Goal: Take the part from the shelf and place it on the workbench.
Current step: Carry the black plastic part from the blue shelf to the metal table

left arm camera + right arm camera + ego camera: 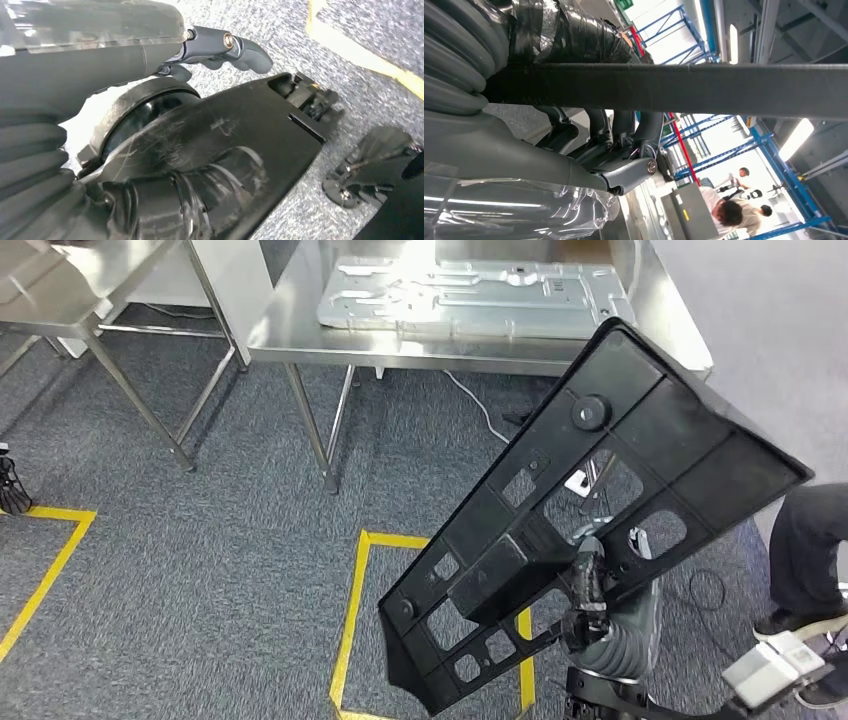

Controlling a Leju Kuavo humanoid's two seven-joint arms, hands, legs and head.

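Black part (560, 540) gripped in right hand (590, 590), off the shelf, not yet on workbench (290, 330); left hand (220, 47) holding nothing.

A silver metal panel (470, 298) lies top centre, yellow floor tape (352, 615) marks grey carpet (200, 570) below, and a person's leg (810, 550) shows lower right.

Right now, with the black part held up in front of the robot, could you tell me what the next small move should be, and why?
Probably carry the black part forward toward the steel workbench. The right hand holds it tilted above the carpet, short of the bench, where a metal panel already lies; the bare strip beside that panel looks like the likeliest spot.
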